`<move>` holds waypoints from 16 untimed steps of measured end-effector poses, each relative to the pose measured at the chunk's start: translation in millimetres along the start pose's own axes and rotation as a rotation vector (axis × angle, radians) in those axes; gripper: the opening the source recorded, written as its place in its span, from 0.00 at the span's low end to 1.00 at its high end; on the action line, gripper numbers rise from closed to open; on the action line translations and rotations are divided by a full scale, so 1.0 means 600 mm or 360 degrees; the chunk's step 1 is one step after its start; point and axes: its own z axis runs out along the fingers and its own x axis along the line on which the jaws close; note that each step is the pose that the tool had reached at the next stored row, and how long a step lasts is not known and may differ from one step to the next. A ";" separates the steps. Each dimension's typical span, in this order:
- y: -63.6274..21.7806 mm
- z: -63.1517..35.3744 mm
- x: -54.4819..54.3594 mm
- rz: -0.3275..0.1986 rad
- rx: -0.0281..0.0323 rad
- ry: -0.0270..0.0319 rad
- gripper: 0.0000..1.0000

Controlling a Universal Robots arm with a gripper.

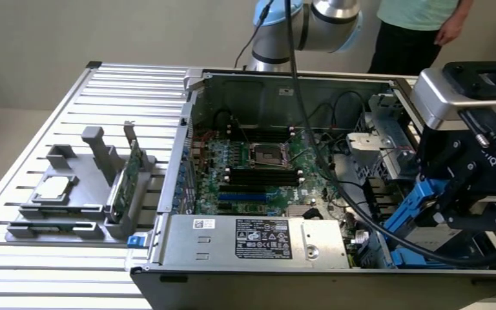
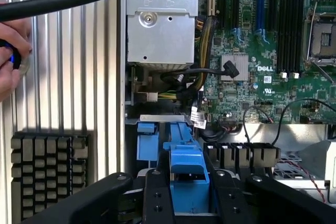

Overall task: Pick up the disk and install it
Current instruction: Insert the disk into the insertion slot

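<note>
My gripper [image 1: 444, 216] hangs over the drive bay at the exterior view's right end of the open computer case [image 1: 188, 116]. It is shut on the disk [image 1: 410, 218], whose bright blue carrier rails slant down into the bay; the metal body is mostly hidden behind the gripper. In the wrist view the blue carrier [image 2: 186, 156] sits clamped between my two black fingers [image 2: 157, 192], with my gripper [image 2: 190, 195] right above the bay's edge. A second blue tab [image 2: 147, 140] stands beside it inside the case.
The motherboard [image 1: 257, 168] and the silver power supply [image 1: 248, 239] fill the case. A grey fixture [image 1: 67, 206] on the slatted table holds a square chip [image 1: 54, 189] and a green card [image 1: 132, 181]. A person [image 1: 416, 26] stands behind. A hand [image 2: 10, 61] and a black keyboard [image 2: 47, 174] lie near the case.
</note>
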 end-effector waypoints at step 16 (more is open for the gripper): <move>-0.001 0.037 0.003 -0.0002 0.00001 -0.00236 0.32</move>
